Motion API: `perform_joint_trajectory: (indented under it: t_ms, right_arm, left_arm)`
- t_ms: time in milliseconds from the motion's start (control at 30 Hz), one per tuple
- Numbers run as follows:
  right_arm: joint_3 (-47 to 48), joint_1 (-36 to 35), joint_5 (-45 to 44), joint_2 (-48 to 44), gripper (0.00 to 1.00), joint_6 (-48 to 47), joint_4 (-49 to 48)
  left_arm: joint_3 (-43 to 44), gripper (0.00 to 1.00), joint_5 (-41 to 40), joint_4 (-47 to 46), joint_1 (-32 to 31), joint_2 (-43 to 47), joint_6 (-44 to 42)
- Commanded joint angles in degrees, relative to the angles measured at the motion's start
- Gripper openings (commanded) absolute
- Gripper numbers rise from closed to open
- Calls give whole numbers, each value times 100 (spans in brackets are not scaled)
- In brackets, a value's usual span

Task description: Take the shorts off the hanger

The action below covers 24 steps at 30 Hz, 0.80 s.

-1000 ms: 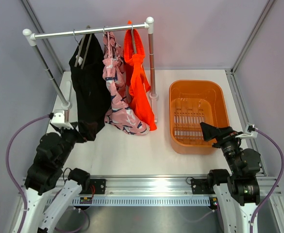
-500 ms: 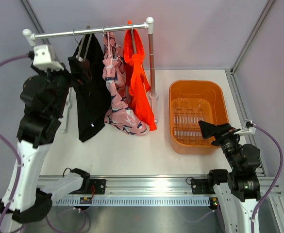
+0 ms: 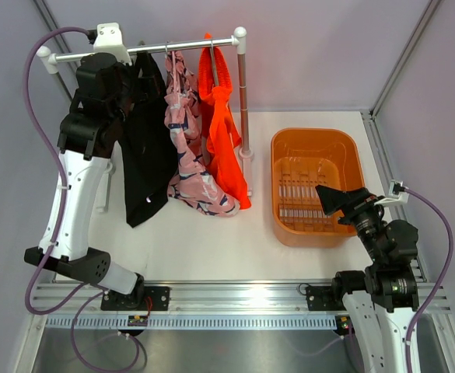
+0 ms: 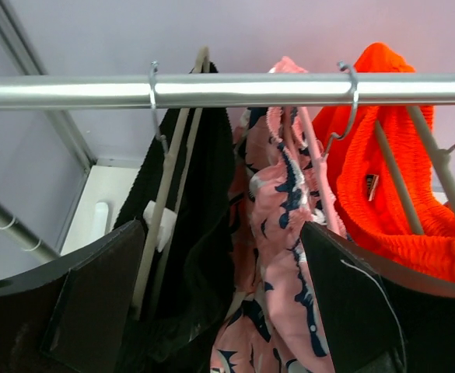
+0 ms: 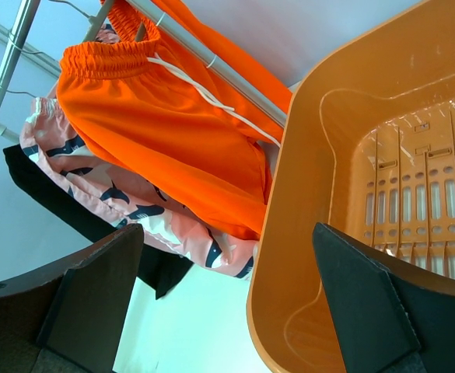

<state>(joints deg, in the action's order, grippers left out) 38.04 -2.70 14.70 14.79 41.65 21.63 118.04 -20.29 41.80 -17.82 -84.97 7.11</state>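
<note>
Three shorts hang on hangers from a silver rail [image 3: 180,48]: black shorts [image 3: 145,155] on the left, pink printed shorts [image 3: 184,148] in the middle, orange shorts [image 3: 223,132] on the right. My left gripper [image 3: 134,87] is raised to rail height beside the top of the black shorts. In the left wrist view it [image 4: 223,311] is open and empty, facing the black shorts [image 4: 204,233] and pink shorts [image 4: 289,202] just under the rail [image 4: 227,89]. My right gripper [image 3: 332,203] is open and empty over the basket's near edge.
An orange plastic basket [image 3: 351,155] stands right of the rack and shows in the right wrist view [image 5: 289,233]. The rack's uprights [image 3: 243,101] stand on the white table. Grey walls enclose the back and sides.
My left arm has swung up from the black shorts' hem near the table to rail height. The hem now hangs free. The right arm has barely moved.
</note>
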Motion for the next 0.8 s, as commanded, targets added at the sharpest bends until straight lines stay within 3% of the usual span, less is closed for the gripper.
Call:
perform_joint_trajectory:
  t_ms: [0, 767]
  right_arm:
    - [20, 33, 165, -2, 99, 27, -431]
    - [-157, 33, 402, 376, 99, 63, -879]
  left_arm:
    - [273, 86, -115, 91, 103, 112, -87]
    - [255, 78, -440, -137, 341, -555, -509]
